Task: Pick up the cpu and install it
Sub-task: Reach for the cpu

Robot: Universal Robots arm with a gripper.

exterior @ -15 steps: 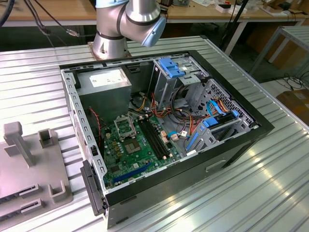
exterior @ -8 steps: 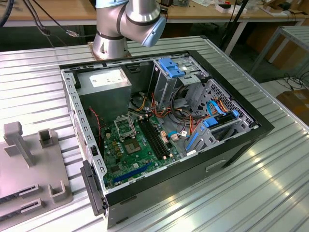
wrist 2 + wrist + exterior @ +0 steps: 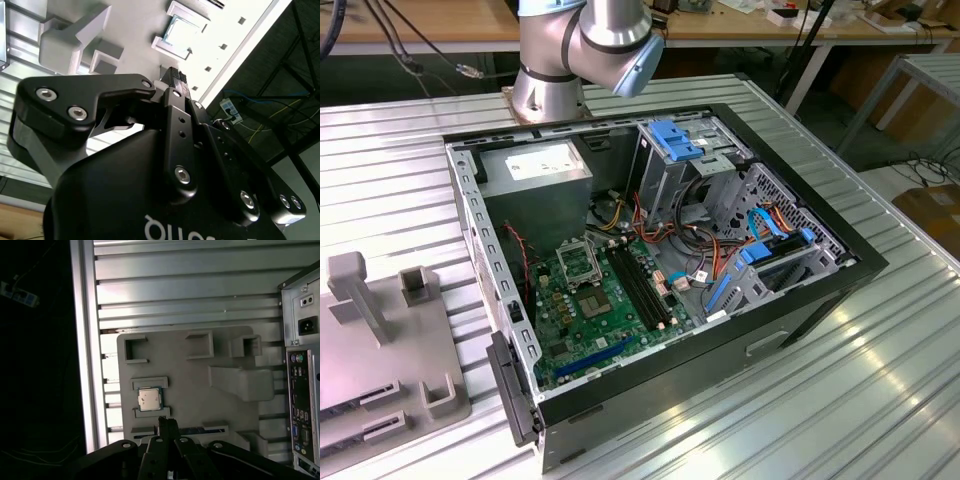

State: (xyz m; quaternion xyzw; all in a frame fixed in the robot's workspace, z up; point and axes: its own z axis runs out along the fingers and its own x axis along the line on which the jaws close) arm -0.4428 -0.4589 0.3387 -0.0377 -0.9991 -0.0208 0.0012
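Hovering near the cpu (image 3: 149, 399) — seated untouched in its grey holder (image 3: 225, 412) — pincer (image 3: 167, 422) pressed together, empty; pickup & install both pending.

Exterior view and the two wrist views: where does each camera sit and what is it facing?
Exterior view: off the arm, looking down into the open computer case; the arm shows behind it.
First wrist view: on the wrist, looking down past the hand at the cpu in the grey tray.
Second wrist view: behind the hand, facing that tray.
Shared: both wrist views show hand, tray, cpu.
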